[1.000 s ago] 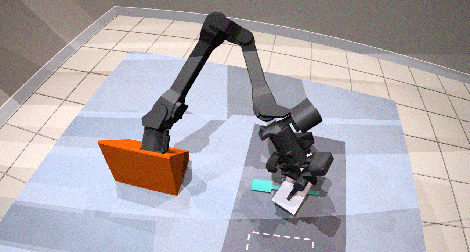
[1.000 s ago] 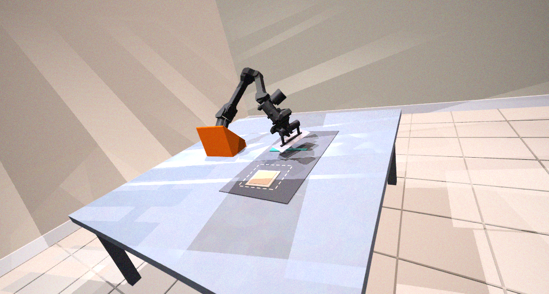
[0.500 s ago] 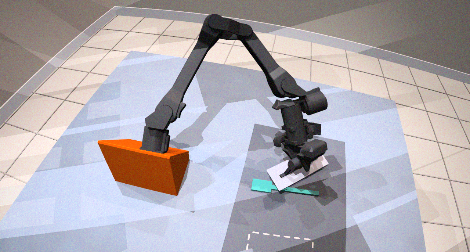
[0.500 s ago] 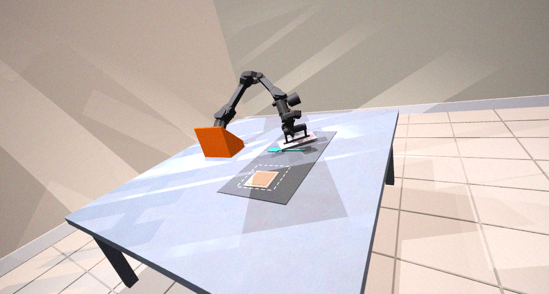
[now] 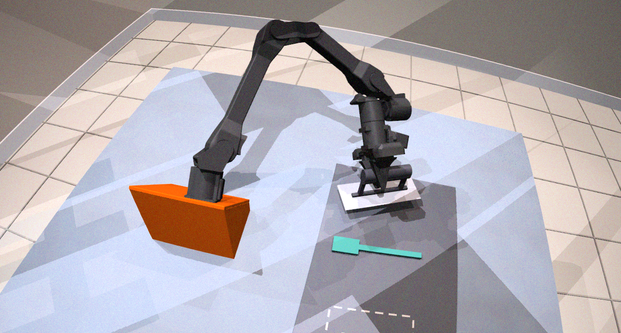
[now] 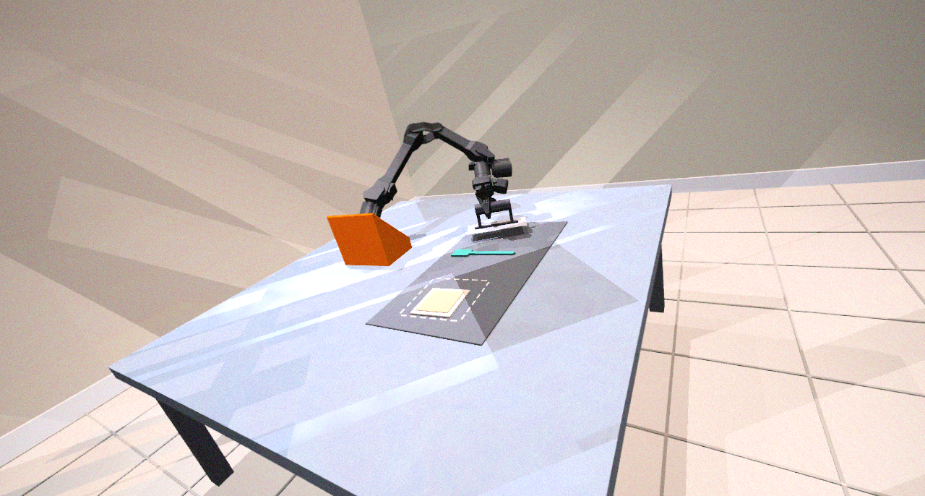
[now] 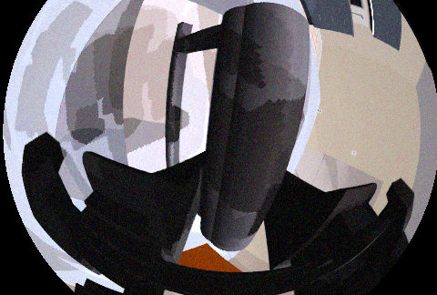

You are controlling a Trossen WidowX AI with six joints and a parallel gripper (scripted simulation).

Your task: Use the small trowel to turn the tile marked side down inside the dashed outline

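Note:
My gripper (image 5: 382, 174) (image 6: 488, 207) (image 7: 236, 159) is shut on the trowel's thick black handle (image 5: 399, 171) (image 7: 261, 81). The trowel's flat white blade (image 5: 349, 198) (image 6: 521, 223) (image 7: 146, 58) is nearly level, a little above the far part of the dark mat (image 5: 434, 209) (image 6: 517, 260), with its shadow below. The tile (image 6: 441, 300) lies flat inside the dashed outline (image 5: 333, 307) (image 6: 485, 280) at the mat's near end, its cream square face up. Its underside is hidden, and the top view cuts off that end.
A flat teal paddle-shaped tool (image 5: 346, 245) (image 6: 462, 253) lies across the mat between the trowel and the outline. The arm stands on an orange block (image 5: 190, 222) (image 6: 365, 241) (image 7: 209, 260) left of the mat, on the pale blue table (image 6: 259, 364).

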